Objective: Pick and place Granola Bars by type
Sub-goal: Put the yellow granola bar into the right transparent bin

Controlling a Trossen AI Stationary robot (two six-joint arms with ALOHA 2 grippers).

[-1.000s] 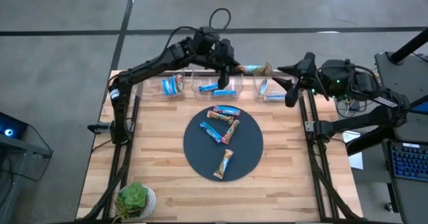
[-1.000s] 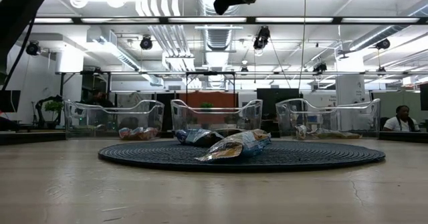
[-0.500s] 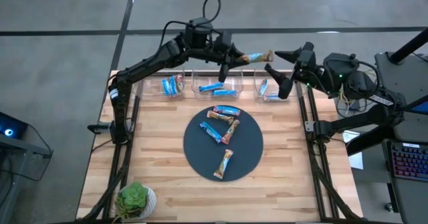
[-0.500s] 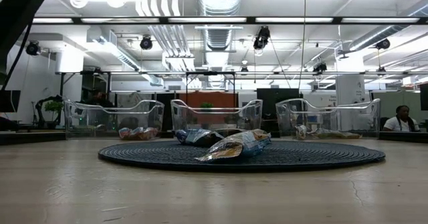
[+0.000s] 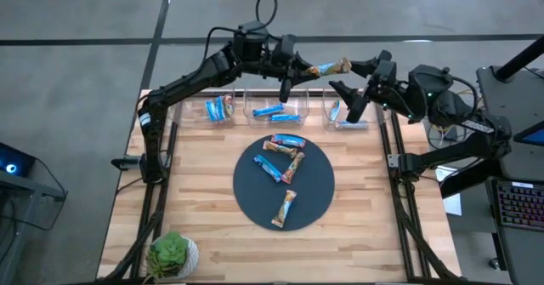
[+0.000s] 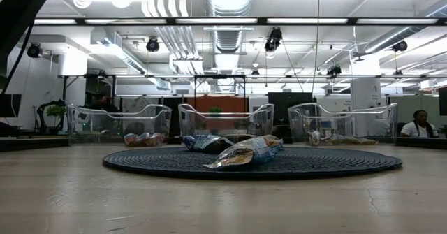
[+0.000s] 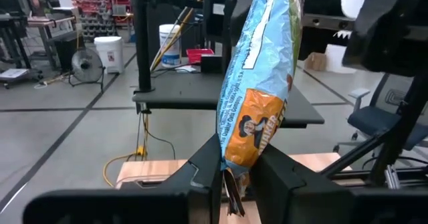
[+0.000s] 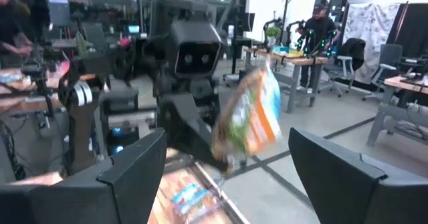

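Above the back edge of the desk the left gripper holds one granola bar in the air, its jaws pinched narrow on one end of the wrapper. In the left wrist view the bar rises from between the two dark fingers, with only its lower crimped end caught and the rest of the light-blue and orange wrapper sticking out free beyond the fingertips.

The right gripper faces it from the other side with its jaws spread wide and holding nothing. The free end of the bar points toward that opening and lies just short of it, near the upper finger but not between the two (contact cannot be made out from above). The right wrist view shows the same thing: the bar hangs between the spread fingers in the line of sight, with the left arm behind it.

Below them three clear bins stand in a row along the back of the desk. The left bin holds blue bars, the middle bin holds more blue ones, and the right bin holds a couple.

On the dark round mat at the desk's centre five bars lie loose. A potted plant sits at the near left corner.
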